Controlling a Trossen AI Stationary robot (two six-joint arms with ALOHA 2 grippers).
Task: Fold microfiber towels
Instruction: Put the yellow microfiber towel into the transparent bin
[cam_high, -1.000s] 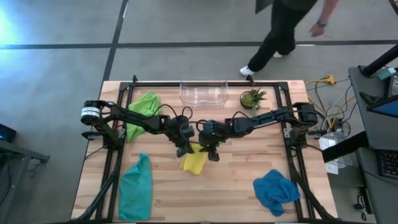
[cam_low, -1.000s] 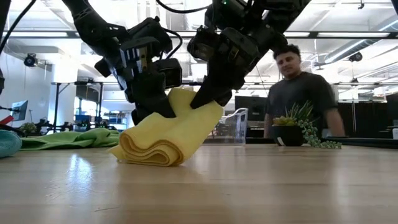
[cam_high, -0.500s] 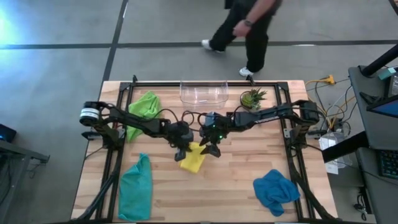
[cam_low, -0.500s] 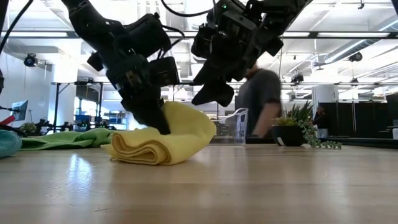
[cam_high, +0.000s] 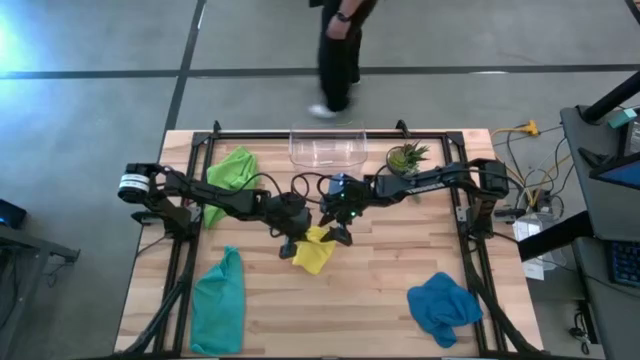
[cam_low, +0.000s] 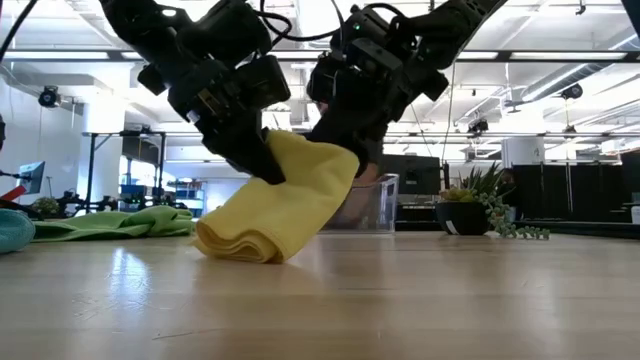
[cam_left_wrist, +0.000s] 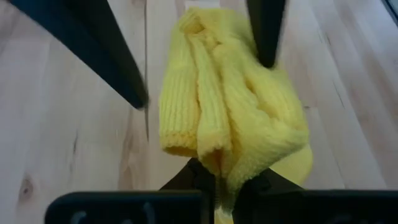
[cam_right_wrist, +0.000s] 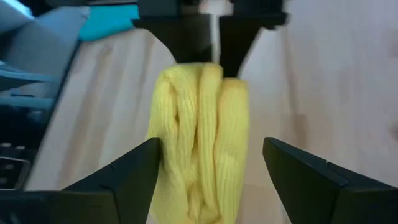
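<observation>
The folded yellow towel (cam_high: 316, 252) lies at the table's middle. Its upper end is raised, and my left gripper (cam_high: 288, 243) is shut on that end. My right gripper (cam_high: 337, 232) is open, one finger (cam_right_wrist: 127, 177) on each side of the same end. The lime green towel (cam_high: 232, 170) lies at the far left. Near the left of the front edge is the teal towel (cam_high: 218, 300), and the blue towel (cam_high: 443, 305) is at the near right. My left gripper pinches several layers of the yellow towel's raised end (cam_left_wrist: 219, 163) between its two fingers, slanting down from the table's left. The towel slopes down from the fingers, and its rolled lower fold (cam_low: 238, 243) rests on the table. My right gripper: whether a finger brushes the towel I cannot tell.
A clear plastic container (cam_high: 328, 148) and a small potted plant (cam_high: 405, 157) stand at the table's far edge. A person (cam_high: 340, 50) walks on the floor beyond the table. Bare wood lies between the yellow towel and the near edge.
My right gripper has opened and let go of the yellow towel's raised end. That end sagged toward the table. My left gripper, still shut on it, has then lifted it again, so the towel slopes up from its fold on the table.
</observation>
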